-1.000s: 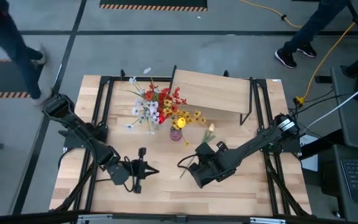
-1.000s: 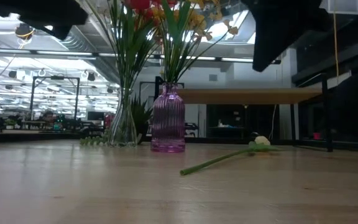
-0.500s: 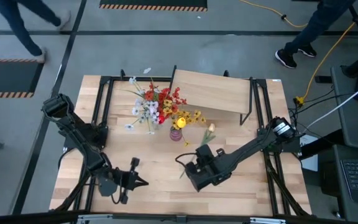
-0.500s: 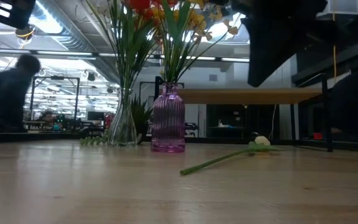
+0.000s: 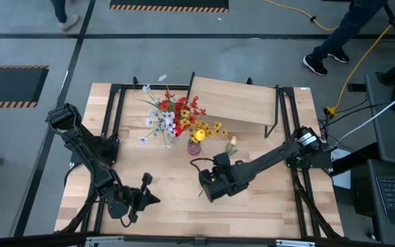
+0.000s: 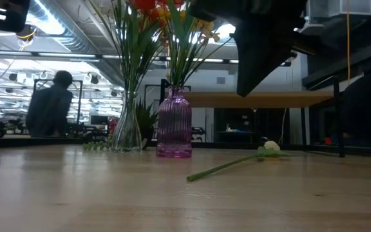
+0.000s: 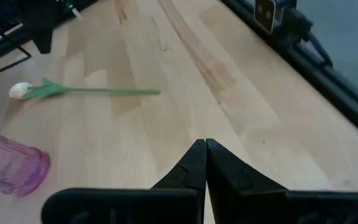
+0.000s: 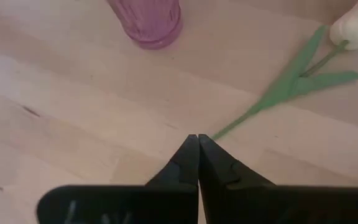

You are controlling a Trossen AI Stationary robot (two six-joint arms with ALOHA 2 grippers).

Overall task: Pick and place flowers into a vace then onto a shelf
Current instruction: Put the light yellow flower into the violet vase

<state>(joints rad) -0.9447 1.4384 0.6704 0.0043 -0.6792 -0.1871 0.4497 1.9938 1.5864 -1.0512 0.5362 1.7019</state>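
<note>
I have the right gripper over the loose white flower lying mid-frame on the bench, fingers together; they must open to straddle its stem.

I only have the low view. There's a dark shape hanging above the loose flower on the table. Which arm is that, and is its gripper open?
Observer: That's the right arm. Its wrist view shows the right gripper shut, with nothing in it.
Operator: Where is it relative to the stem?
Observer: The stem of the loose flower runs below the fingertips, not between them.
Operator: And the other arm?
Observer: From above, the left gripper is over the table's front left part, well away from the flower and the purple vase. It is shut too.
</note>
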